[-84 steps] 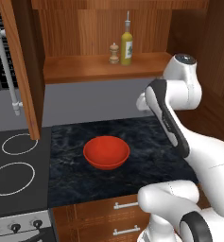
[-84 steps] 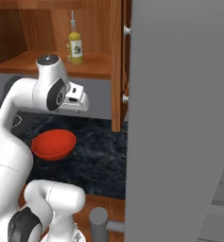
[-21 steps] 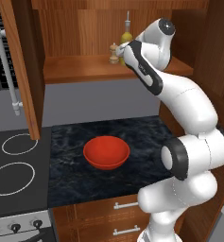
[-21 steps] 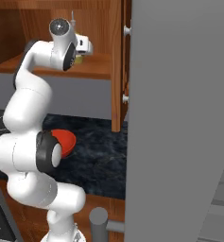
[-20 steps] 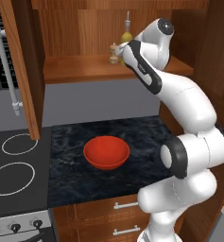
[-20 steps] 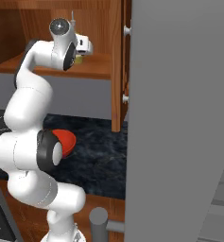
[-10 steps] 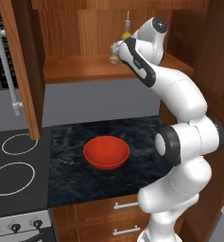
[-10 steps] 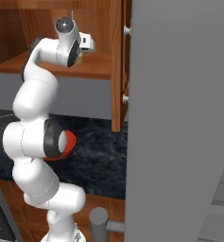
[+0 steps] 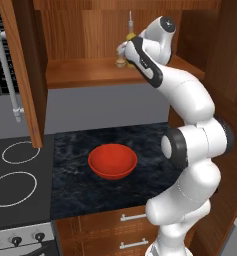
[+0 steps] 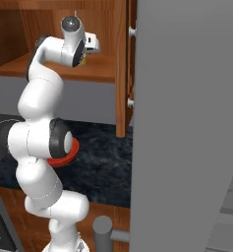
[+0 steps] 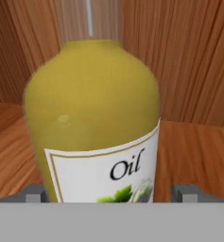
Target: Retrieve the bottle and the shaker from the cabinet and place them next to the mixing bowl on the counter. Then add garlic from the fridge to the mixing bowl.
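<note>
Your fingers (image 11: pixel 38 193) are spread wide, one tip on each side of the bottle (image 11: pixel 97 123) without pinching it. You see a yellow-green bottle with a thin clear neck and a white label reading "Oil", upright on the wooden cabinet shelf (image 9: pixel 80 75). The shaker (image 9: pixel 121 61) stands just beside it on that shelf, partly hidden by your arm. Below, the red mixing bowl (image 9: pixel 112 161) sits on the dark bench (image 9: pixel 75 150), with the stove (image 9: pixel 12 180) alongside. The open cabinet door (image 9: pixel 22 70) hangs at the left.

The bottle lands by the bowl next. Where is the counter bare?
Bare dark counter lies between the red bowl and the stove, and in front of the bowl. To the bowl's right, the arm's elbow crowds the counter.
</note>
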You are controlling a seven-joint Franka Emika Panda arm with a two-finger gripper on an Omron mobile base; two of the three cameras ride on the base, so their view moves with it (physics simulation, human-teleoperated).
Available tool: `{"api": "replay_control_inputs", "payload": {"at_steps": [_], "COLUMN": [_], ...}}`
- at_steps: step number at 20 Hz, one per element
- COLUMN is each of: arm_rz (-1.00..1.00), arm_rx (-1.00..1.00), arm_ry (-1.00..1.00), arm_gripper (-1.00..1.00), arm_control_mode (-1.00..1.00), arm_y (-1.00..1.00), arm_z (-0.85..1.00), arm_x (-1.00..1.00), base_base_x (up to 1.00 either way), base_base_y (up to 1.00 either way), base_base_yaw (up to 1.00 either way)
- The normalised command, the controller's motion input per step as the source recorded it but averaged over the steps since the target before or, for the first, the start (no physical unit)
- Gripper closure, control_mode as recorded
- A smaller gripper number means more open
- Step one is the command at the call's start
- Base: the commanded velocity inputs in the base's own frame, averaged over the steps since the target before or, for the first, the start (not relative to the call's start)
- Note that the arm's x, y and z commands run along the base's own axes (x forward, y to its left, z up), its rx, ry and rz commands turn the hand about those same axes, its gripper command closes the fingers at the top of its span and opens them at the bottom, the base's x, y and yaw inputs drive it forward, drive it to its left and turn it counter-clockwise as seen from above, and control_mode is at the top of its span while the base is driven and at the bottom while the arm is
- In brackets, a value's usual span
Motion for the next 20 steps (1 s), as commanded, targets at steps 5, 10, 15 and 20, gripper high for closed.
{"api": "replay_control_inputs", "payload": {"at_steps": [5, 10, 15, 20], "arm_rz": [0.02, 0.00, -0.03, -0.12], "arm_rx": [0.00, 0.00, 0.00, 0.00], "arm_ry": [0.00, -0.02, -0.08, -0.04], "arm_gripper": [1.00, 1.00, 1.00, 1.00], "arm_control_mode": [-1.00, -1.00, -1.00, -1.00], "arm_y": [-0.03, -0.09, -0.09, -0.33], "arm_z": [0.00, 0.00, 0.00, -0.21], "arm_x": [0.00, -0.28, -0.86, -1.00], "base_base_x": [0.00, 0.00, 0.00, 0.00], "base_base_y": [0.00, 0.00, 0.00, 0.00], "base_base_yaw": [0.00, 0.00, 0.00, 0.00]}}
